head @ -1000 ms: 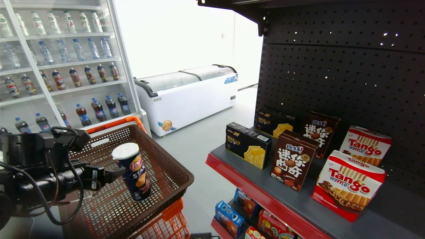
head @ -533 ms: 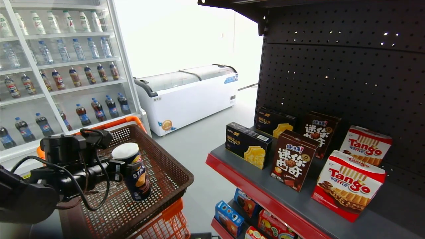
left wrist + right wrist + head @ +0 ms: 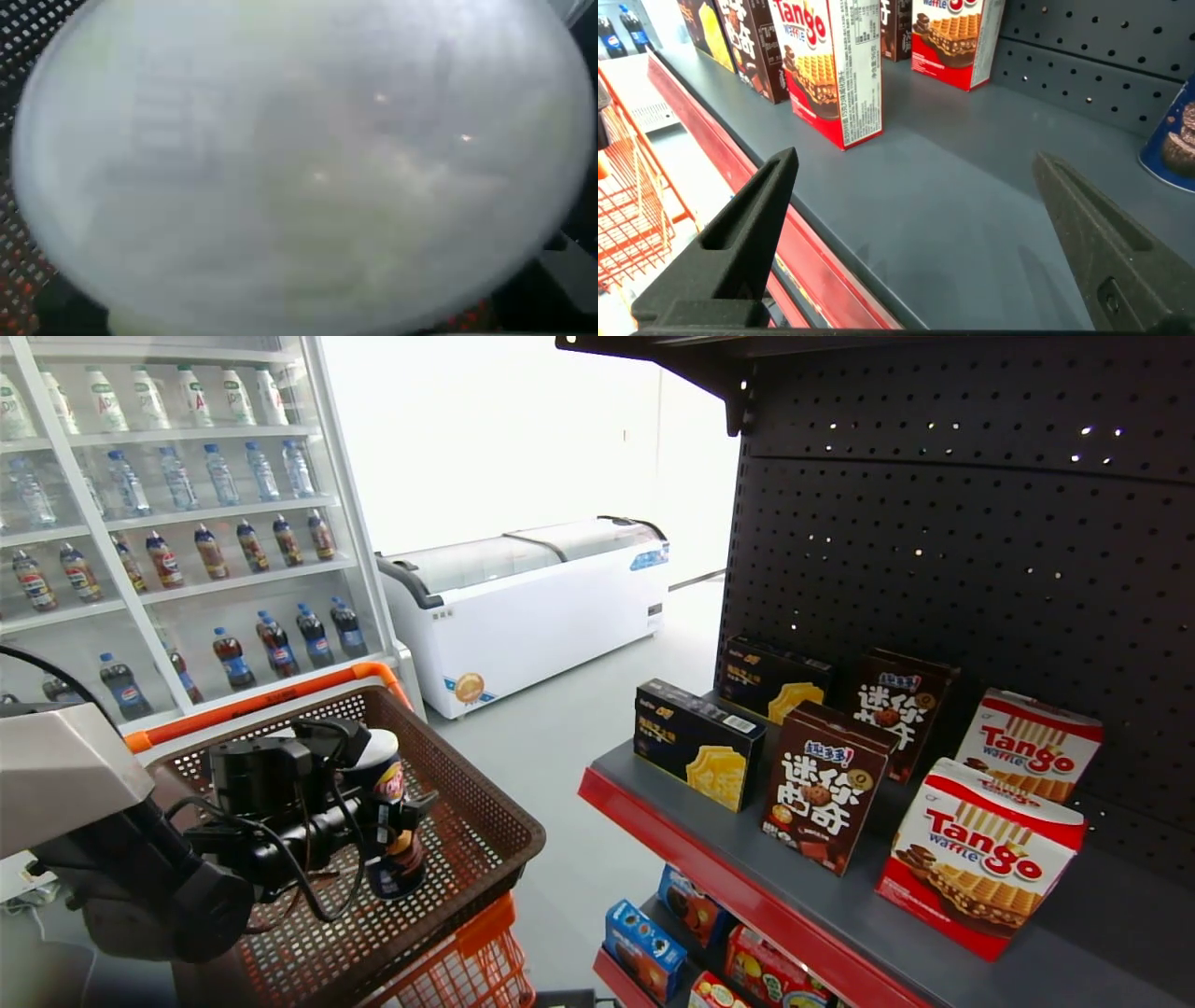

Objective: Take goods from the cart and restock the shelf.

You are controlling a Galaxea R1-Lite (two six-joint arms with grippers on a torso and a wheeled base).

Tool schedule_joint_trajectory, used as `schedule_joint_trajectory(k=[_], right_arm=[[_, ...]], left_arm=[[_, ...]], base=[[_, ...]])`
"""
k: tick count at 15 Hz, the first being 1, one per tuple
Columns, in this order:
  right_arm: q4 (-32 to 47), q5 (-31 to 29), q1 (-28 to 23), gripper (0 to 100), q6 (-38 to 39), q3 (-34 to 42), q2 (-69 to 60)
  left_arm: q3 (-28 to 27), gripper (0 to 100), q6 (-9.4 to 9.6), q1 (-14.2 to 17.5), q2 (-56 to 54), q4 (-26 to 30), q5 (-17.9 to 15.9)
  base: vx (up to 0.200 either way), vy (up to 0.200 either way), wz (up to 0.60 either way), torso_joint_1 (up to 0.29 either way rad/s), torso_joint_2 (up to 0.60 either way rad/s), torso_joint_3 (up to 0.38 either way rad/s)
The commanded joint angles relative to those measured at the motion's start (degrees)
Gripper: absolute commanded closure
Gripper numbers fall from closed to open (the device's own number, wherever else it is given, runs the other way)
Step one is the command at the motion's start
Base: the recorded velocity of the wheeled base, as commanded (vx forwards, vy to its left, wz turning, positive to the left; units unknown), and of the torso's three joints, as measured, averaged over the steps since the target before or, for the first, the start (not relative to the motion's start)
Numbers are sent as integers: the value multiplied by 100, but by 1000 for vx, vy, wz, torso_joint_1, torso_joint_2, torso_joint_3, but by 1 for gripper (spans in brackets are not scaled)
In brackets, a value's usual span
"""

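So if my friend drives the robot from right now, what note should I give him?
Left tool: at the chip can, which stands in the cart's brown basket; I cannot tell if it grips.
Right tool: open, empty, over the grey shelf near a wafer box.
Done: can reached, not lifted out yet.
Left: lift the can out and stand it on the shelf.
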Motion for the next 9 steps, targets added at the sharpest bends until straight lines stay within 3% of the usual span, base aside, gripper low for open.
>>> schedule_joint_trajectory(k=[1, 5, 6, 9], right_arm=[[-4, 4, -1, 0, -2, 0, 2], [-4, 4, -1, 0, -2, 0, 2], [-4, 4, -1, 0, -2, 0, 2], [-4, 4, -1, 0, -2, 0, 2]], left_arm=[[-48, 0, 4, -9, 294, -71, 3], [-92, 0, -5, 0, 338, -220, 3], [-188, 100, 4, -9, 338, -238, 3], [-215, 100, 74, -44, 321, -123, 29]], base=[[0, 0, 0, 0, 0, 0], [0, 0, 0, 0, 0, 0], [0, 0, 0, 0, 0, 0], [0, 0, 0, 0, 0, 0]])
